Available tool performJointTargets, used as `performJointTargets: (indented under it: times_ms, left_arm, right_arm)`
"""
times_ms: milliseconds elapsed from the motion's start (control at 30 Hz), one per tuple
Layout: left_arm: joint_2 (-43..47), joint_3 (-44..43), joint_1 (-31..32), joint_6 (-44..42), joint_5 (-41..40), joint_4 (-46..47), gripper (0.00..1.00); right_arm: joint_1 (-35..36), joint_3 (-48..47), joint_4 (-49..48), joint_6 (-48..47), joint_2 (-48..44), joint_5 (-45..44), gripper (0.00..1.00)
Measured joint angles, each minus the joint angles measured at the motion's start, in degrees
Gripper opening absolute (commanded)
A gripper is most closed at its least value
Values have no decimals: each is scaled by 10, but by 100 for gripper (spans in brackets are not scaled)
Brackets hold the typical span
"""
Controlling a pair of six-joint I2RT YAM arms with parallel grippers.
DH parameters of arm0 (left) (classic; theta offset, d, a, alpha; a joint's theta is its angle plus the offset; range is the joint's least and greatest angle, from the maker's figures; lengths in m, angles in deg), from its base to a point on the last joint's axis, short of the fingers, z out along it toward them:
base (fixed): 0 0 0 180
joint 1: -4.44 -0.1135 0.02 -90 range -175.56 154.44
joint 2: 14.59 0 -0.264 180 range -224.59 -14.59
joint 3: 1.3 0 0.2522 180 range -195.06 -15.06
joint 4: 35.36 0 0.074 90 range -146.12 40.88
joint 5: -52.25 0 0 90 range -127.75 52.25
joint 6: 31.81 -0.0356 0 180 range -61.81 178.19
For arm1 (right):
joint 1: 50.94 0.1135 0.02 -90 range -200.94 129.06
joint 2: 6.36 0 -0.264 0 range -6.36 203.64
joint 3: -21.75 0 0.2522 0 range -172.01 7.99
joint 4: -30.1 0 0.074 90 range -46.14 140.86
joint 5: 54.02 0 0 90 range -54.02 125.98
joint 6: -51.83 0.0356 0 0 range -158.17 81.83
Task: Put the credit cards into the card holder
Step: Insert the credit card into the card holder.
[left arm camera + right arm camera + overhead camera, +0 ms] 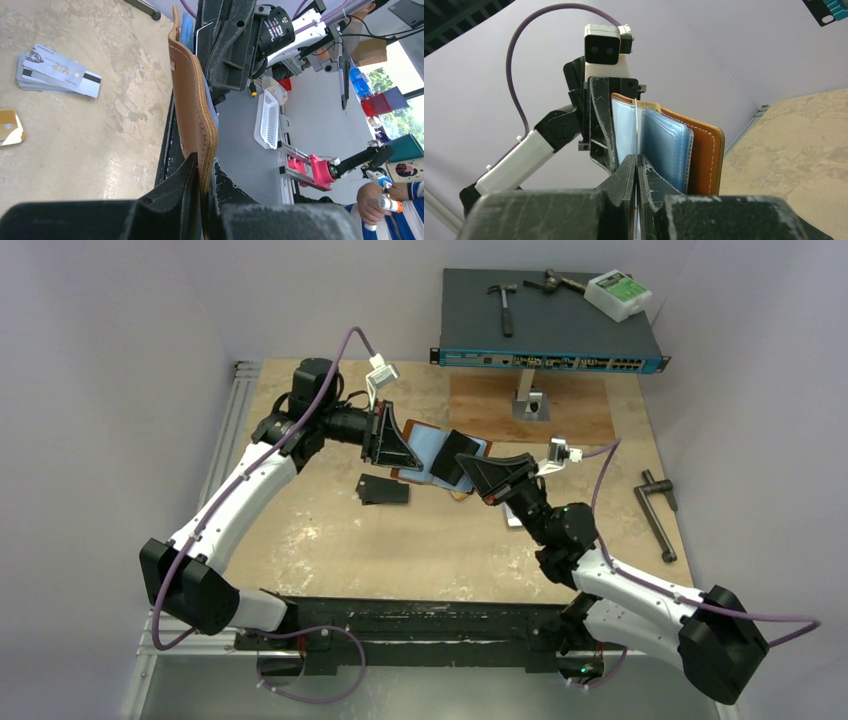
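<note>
Currently your card holder sits open at the centre of the top view, held up between the two grippers with its light blue sleeves facing the camera. In the left wrist view its brown leather cover runs up the middle of the frame. The left gripper has its fingers pressed onto the lower edge of that cover, pinching the leather. From above, that gripper meets the holder's left side.

On the holder's right side, your right gripper has its fingers clamped tight on a card. You see this card edge-on as a thin pale line rising from the fingertips. It stands among the blue sleeves, with the orange-brown cover just to its right.

Below and left of the holder, black cards lie flat on the table. A stack of silvery white cards rests at the upper left of the left wrist view, and a gold-orange card pokes in at the left edge.

At the upper right of the top view, a hammer lies on a network switch.
</note>
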State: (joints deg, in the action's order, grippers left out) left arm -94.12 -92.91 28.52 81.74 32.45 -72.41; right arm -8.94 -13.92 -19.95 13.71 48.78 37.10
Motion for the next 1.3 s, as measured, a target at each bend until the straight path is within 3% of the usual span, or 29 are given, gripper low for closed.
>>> performJointTargets:
  times_ms: [1300]
  left_arm:
    - [0, 0, 1, 44, -8, 61, 12]
  right_arm:
    - [23, -4, -66, 21, 52, -14, 0]
